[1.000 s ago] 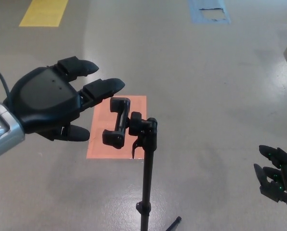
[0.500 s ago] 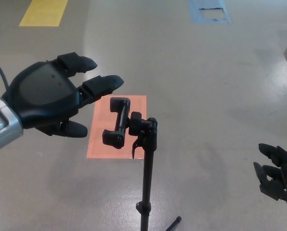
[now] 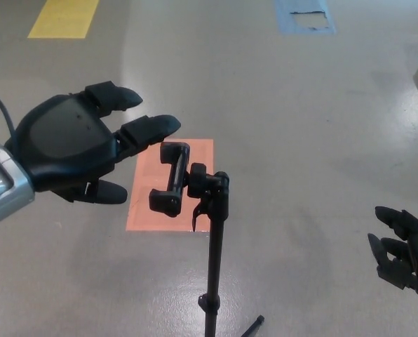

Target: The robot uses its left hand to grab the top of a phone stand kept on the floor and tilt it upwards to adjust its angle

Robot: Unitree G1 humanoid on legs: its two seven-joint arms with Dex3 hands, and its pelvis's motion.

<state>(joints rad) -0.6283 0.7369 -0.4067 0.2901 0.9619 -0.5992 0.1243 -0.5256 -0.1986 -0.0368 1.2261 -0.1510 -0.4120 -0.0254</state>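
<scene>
The stand (image 3: 212, 246) rises from the floor (image 3: 300, 140) as a thin black pole near the middle of the head view, with one foot showing at the bottom edge. At its top sits the clamp (image 3: 171, 179), a black phone holder turned roughly upright, its upper jaw near the fingertips of the left hand (image 3: 72, 151) and its lower jaw pointing down and left. A small lever hangs just below the joint beside the pole.

The left hand hovers to the left of the clamp with its two fingers (image 3: 149, 128) spread and stretched toward it and the thumb (image 3: 104, 191) apart below. It holds nothing. The nearer fingertip seems just short of the clamp's top, though from this angle contact cannot be ruled out.

The right hand (image 3: 400, 247) hangs low at the right edge, well apart from the stand, fingers loosely parted and empty.

Behind the clamp an orange patch (image 3: 149, 207) marks the floor. A yellow patch (image 3: 63, 17) and a blue patch (image 3: 304, 15) lie at the far edge.
</scene>
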